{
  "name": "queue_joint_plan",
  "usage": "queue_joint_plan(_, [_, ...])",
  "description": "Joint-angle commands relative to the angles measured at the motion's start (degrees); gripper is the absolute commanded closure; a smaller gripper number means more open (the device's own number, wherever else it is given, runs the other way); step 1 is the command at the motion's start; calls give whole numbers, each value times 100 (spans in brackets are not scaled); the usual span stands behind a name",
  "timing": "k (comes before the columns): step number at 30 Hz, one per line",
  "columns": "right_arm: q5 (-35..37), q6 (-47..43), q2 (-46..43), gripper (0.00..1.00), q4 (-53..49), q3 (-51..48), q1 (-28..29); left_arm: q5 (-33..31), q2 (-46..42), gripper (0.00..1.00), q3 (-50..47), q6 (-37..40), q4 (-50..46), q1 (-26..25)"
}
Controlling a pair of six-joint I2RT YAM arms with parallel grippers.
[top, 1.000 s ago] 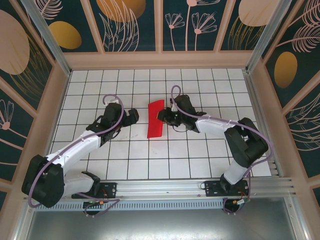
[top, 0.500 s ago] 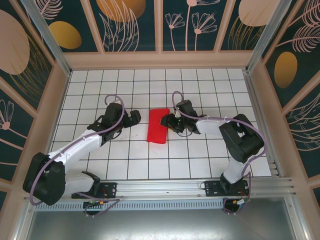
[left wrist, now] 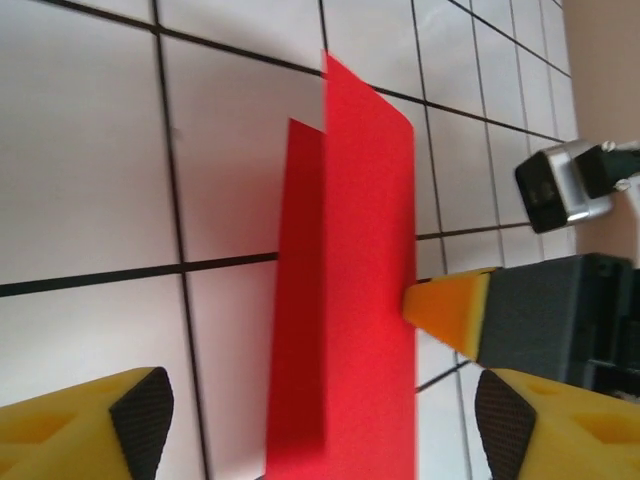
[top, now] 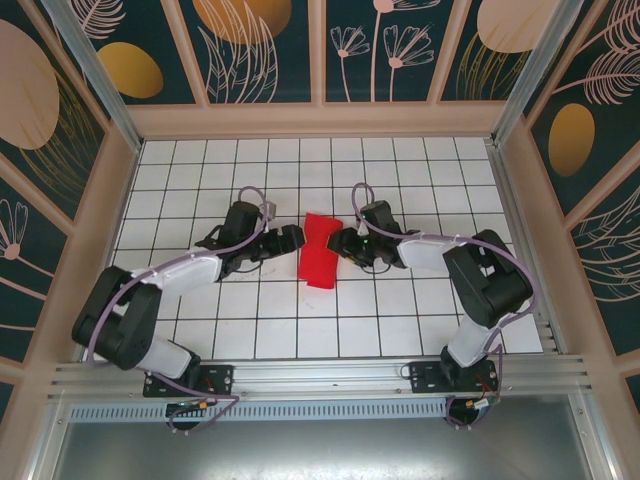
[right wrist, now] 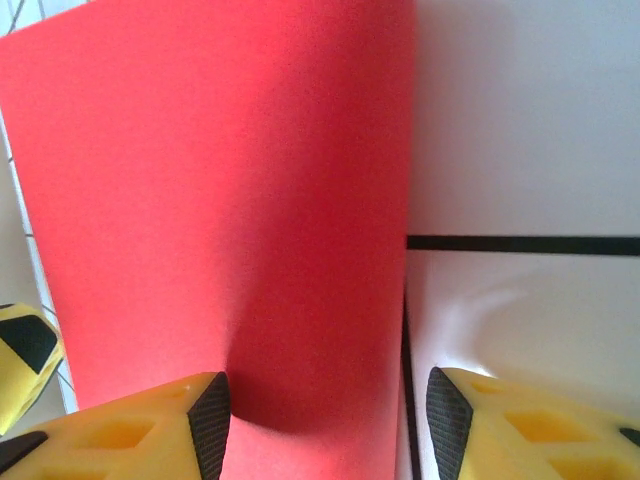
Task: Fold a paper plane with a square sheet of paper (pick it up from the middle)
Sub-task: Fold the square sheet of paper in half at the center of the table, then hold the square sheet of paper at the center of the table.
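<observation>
Square sheet of paper — red, layered — sits at table centre.

Bright red paper on a white, black-gridded table — fingertips yellow, seemingly black-padded.

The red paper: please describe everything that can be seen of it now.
The red paper is thin, bright red and matte, folded into a layered oblong: a narrower layer beside a wider, partly raised flap. It lies near the centre of the white gridded table, between the two end effectors. A yellow fingertip of the right end effector touches one long edge, where the sheet dimples. The left end effector stands open, a finger on either side of one end.
</observation>
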Motion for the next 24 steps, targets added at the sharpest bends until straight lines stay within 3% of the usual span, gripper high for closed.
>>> queue_joint_plan(1, [68, 119, -222, 42, 103, -148, -3, 959, 392, 27, 316, -243, 696, 20])
queue_joint_plan(6, [179, 116, -357, 42, 49, -191, -6, 1326, 997, 42, 488, -365, 895, 18])
queue_joint_plan(13, [103, 284, -452, 42, 340, -423, -173, 1545, 1321, 45, 476, -456, 1181, 18])
queue_joint_plan(24, [17, 503, -604, 41, 711, -697, -191, 1970, 1741, 91, 587, -579, 1542, 18])
